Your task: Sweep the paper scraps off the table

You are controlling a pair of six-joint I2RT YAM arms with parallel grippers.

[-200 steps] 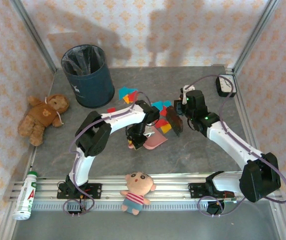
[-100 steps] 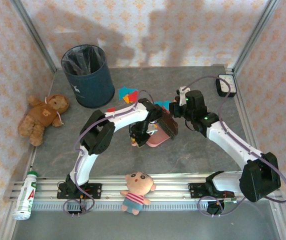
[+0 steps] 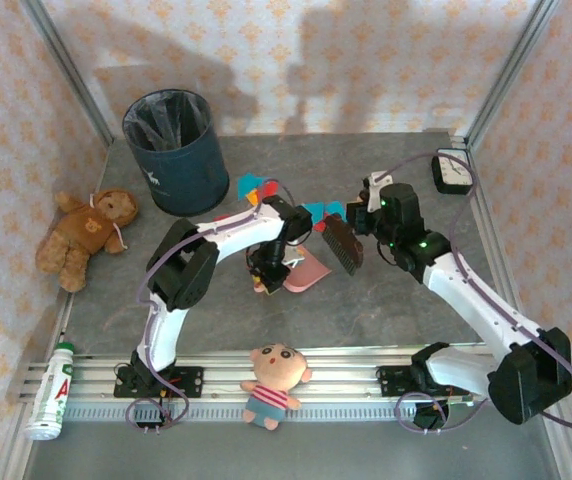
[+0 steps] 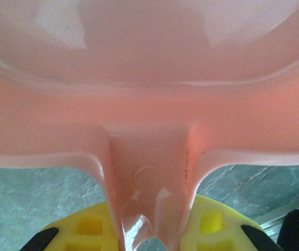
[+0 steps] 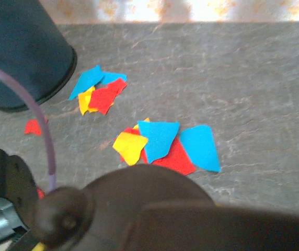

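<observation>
Top external view: right jaws, gripping a dark bristle brush (image 3: 342, 244), have pulled it back from the pink plastic dustpan (image 3: 301, 272) held by left jaws; coloured paper scraps (image 3: 256, 188) lie unswept on the grey surface (image 3: 366, 300) at its far side.

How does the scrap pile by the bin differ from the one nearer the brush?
The bin-side pile is smaller, with smaller pieces; the brush-side pile is bigger, with larger pieces. The bin-side pile lies close beside the bin, the brush-side pile just ahead of the brush. Both mix red, blue and yellow pieces, flat on the table.
</observation>
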